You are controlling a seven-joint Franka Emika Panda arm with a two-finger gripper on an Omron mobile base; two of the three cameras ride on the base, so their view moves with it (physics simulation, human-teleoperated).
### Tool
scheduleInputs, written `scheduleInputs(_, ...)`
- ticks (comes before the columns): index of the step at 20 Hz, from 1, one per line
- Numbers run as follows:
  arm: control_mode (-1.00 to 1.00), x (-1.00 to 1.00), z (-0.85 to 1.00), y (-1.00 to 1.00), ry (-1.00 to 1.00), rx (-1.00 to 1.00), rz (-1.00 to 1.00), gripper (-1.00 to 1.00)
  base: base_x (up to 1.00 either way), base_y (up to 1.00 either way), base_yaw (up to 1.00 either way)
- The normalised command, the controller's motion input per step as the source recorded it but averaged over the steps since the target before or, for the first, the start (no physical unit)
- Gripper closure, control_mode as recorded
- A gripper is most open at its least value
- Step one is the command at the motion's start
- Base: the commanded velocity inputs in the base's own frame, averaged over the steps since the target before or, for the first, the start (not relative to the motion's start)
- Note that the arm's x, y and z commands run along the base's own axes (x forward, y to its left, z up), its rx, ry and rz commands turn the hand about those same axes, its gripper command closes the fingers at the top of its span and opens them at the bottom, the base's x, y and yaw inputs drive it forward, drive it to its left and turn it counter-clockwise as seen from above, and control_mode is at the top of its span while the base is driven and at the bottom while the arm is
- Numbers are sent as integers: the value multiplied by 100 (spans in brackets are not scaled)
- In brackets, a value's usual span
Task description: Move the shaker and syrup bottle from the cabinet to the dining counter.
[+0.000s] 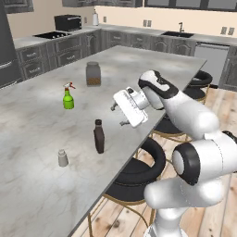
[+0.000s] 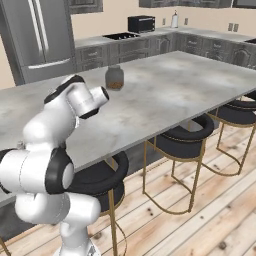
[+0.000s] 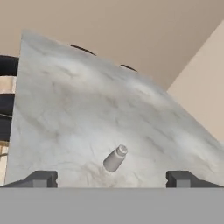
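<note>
The small dark-brown syrup bottle [image 1: 99, 136] with a narrow neck and dark cap stands upright on the light-grey marbled stone dining counter [image 1: 41, 115]; no label writing can be read on it. The stubby light-grey shaker [image 1: 63, 158] with a rounded cap stands near the syrup bottle, on its nearer left side. The green spray bottle [image 1: 68, 96] and the dark-lidded jar of brown contents [image 1: 93, 73] stand farther back from the syrup bottle. The white two-finger gripper [image 1: 118, 114] hangs above and to the right of the syrup bottle, jaws spread wide, holding nothing
</note>
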Motion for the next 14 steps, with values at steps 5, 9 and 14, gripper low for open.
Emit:
scheduleInputs(5, -100, -51, 44, -29, -22, -13, -6, -100, 0, 0, 0)
scheduleInputs(9, -100, -50, 14, -34, -19, -20, -5, -100, 0, 0, 0)
scheduleInputs(14, -100, -35, 0, -40, -15, -26, -6, -100, 0, 0, 0)
